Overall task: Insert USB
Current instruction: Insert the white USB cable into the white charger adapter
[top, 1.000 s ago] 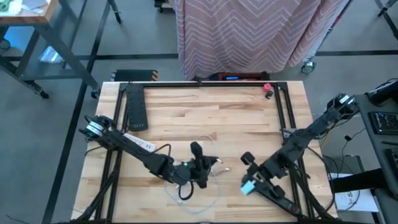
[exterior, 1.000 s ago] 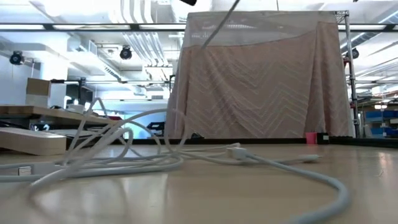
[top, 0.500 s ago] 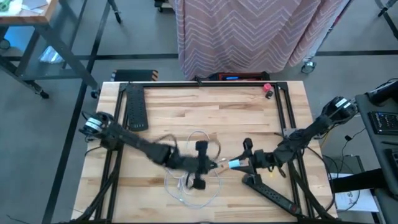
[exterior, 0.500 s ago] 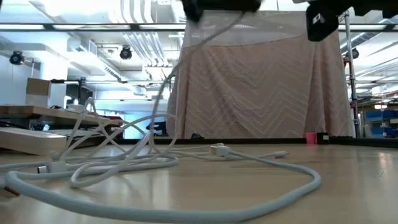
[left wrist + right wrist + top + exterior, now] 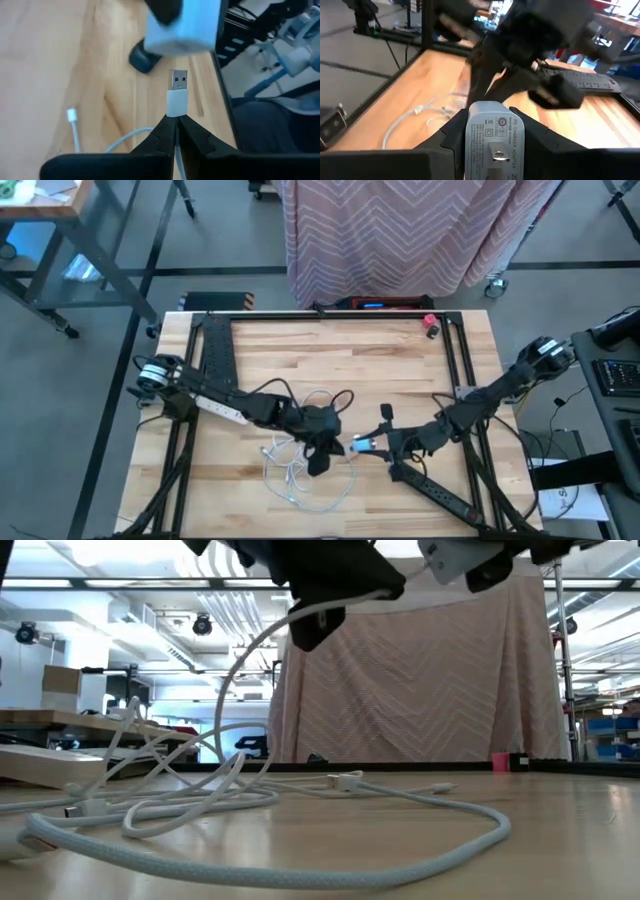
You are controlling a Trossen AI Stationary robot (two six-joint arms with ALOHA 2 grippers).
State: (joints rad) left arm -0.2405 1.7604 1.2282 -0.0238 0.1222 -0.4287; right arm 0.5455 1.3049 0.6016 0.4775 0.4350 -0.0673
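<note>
**A:** Since everyone asks where to grab it, going left to right: the left gripper (image 5: 328,442) sits mid-table, fingers pinched shut on the white USB plug (image 5: 177,95), holding it by the plastic collar just behind the metal tip. That tip sticks out bare, pointing at the charger (image 5: 183,26) floating just ahead of it, close but not touching yet. The cable (image 5: 300,476) trails off behind in loose loops on the table (image 5: 300,360).

**B:** And the right side?

**A:** The right gripper (image 5: 372,444) is clamped around the charger's body (image 5: 490,135), label side up in its own camera, with both fingers hugging the flanks. In the overhead shot the two grippers are nearly nose to nose.

**B:** How's that stuff going to behave?

**A:** My guess: the plug is light and stiff, but the braided cable is floppy and could tug sideways if a loop snags. The charger is smooth hard plastic, so probably slippery under a push. Holding the collar is the right spot, because grabbing the cord would let it buckle. I can't see the port from these angles, so alignment is a judgement call.
</note>
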